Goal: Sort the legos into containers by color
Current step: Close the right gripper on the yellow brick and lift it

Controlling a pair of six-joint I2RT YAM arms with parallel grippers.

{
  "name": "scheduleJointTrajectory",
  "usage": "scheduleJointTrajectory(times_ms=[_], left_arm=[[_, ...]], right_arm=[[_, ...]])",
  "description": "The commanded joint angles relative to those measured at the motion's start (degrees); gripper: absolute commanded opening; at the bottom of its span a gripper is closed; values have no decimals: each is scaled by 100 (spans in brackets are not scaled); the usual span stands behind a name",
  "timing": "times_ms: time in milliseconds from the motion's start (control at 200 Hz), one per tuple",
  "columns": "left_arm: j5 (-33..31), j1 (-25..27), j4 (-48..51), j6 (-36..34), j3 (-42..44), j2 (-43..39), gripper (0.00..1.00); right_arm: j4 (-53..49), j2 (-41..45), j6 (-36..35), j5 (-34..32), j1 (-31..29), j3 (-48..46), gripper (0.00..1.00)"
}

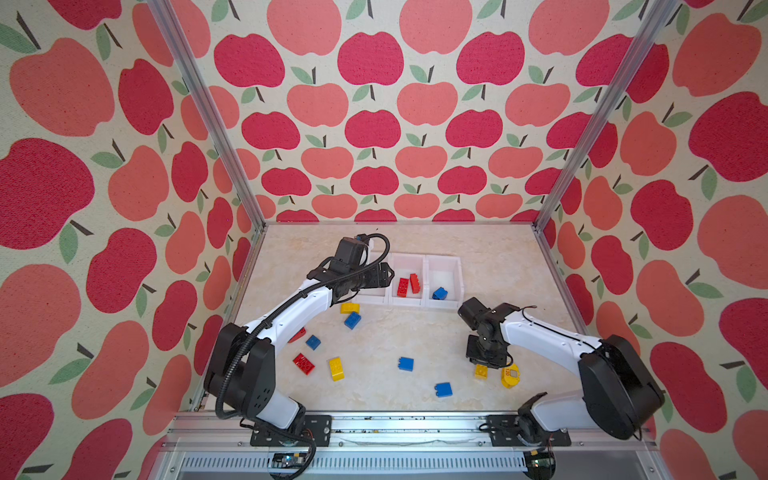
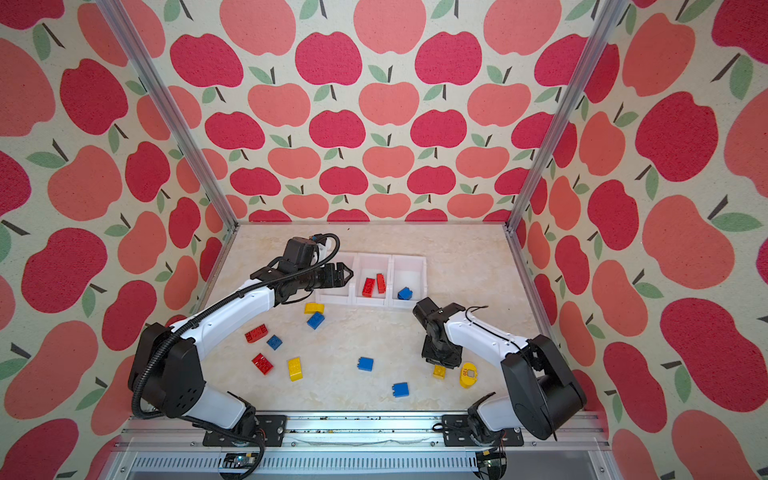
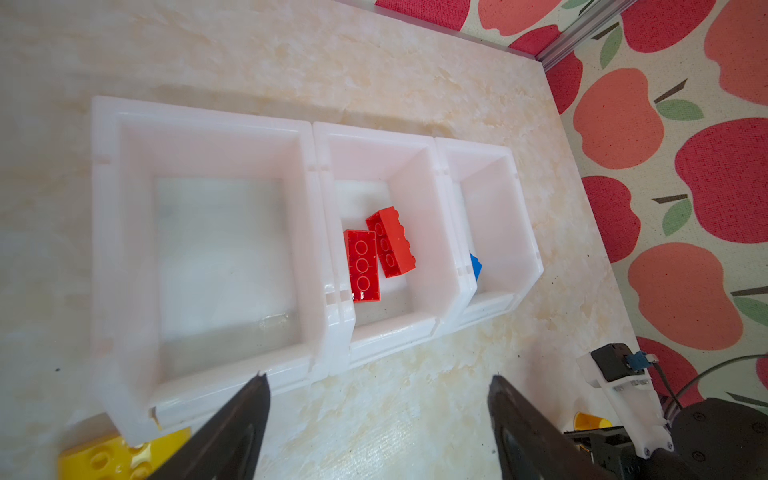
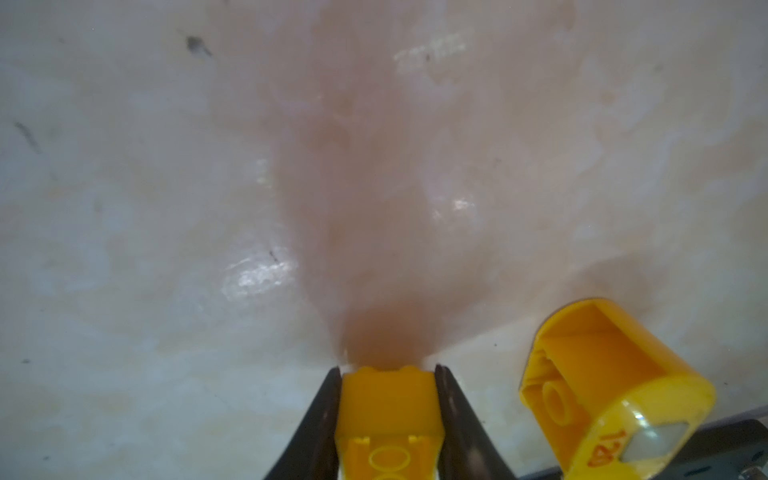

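Yellow lego [image 4: 388,411] is sitting on the table [image 1: 415,340] well before the containers [image 1: 409,302], the downturned right gripper [image 4: 388,372] clamping it. Left gripper [image 3: 376,380] is hovering, jaws apart, above the leftmost bin [image 3: 104,249]. Middle bin [image 3: 395,328] is holding two red legos [image 3: 361,266]; rightmost bin [image 3: 528,232], one blue lego [image 1: 439,293].

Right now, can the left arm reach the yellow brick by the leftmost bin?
Probably yes: the left gripper is open and empty at the leftmost bin, with that yellow brick uncovered just beside it.
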State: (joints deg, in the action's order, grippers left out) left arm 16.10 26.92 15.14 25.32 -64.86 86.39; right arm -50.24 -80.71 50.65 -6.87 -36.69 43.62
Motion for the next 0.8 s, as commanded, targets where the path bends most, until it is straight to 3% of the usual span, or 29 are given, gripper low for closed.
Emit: scheduleJointTrajectory(times_ms=[0, 225, 795], left_arm=[[-37, -93, 28, 164, 242, -340, 85], [-116, -355, 160, 359, 846, -1012, 85], [-102, -1119, 482, 665, 2052, -2099, 87]], right_arm=[[-230, -60, -166, -94, -97, 482, 25], [-324, -526, -621, -109, -357, 1856, 24], [-4, -2890, -1790, 436, -805, 5570, 23]])
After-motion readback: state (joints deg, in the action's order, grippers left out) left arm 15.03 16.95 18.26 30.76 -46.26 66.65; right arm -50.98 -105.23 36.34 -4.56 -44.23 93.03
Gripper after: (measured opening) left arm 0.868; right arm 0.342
